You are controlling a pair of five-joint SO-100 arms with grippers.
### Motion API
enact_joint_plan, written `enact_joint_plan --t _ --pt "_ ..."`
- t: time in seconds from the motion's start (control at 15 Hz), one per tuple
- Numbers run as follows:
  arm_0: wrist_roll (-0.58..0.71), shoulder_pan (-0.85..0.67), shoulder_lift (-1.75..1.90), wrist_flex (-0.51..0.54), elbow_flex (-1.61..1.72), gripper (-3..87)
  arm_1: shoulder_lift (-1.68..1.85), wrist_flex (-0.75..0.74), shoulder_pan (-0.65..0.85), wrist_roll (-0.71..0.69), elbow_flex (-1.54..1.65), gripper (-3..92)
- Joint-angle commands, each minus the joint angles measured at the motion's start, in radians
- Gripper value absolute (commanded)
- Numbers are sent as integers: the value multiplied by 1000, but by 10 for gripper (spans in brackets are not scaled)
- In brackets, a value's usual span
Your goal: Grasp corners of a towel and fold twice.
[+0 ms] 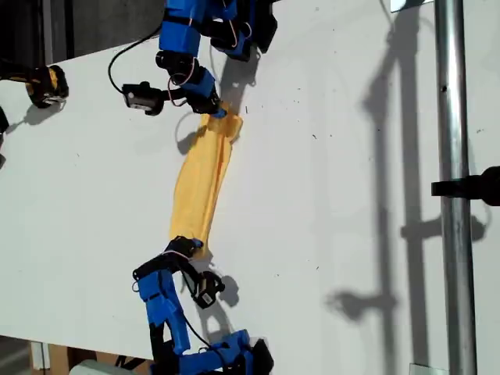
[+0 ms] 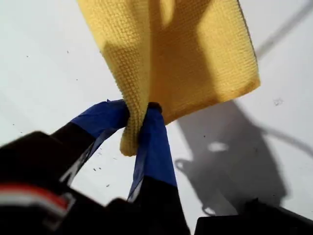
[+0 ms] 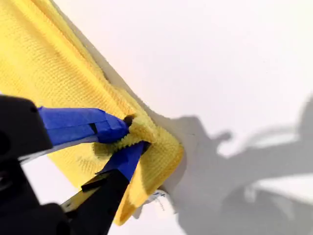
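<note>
In the exterior view, the white bench [image 1: 78, 180] is bare at the left. Toward the middle, the towel [image 1: 201, 183] is seen drawn out into a long narrow band, running from an arm at the top to an arm at the bottom. Which arm is which cannot be told. At the exterior view's right, a metal pole [image 1: 453, 156] is seen.

My first gripper [image 2: 139, 110] is closed tight on a bunched edge of the towel [image 2: 186, 54], which is raised off the bench. My second gripper [image 3: 129, 129] is pinched closed on a rounded corner of the towel [image 3: 44, 54], layers doubled beneath it.

One fold is judged to be made, since the cloth looks doubled lengthwise. The second fold, end to end, is judged still to be done.
</note>
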Motion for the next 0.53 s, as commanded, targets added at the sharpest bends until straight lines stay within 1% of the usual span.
enact_joint_plan --t 0.0,0.13,0.27,0.33,0.4,0.47 --pt "-28 -52 -14 15 -58 -5 -60 -129 9 17 41 -2" --pt "-51 -89 -38 25 -77 -5 -196 -221 46 9 46 -2" --pt "-61 -110 -41 46 -91 -5 -304 -256 77 -3 2 7" --pt "-80 -117 -41 72 -101 17 -327 -235 77 -17 -38 118" --pt "-97 -117 -32 107 -104 154 -330 -163 64 -17 -92 171" --pt "-120 -109 -5 149 -101 208 -314 -75 52 -17 -140 353"
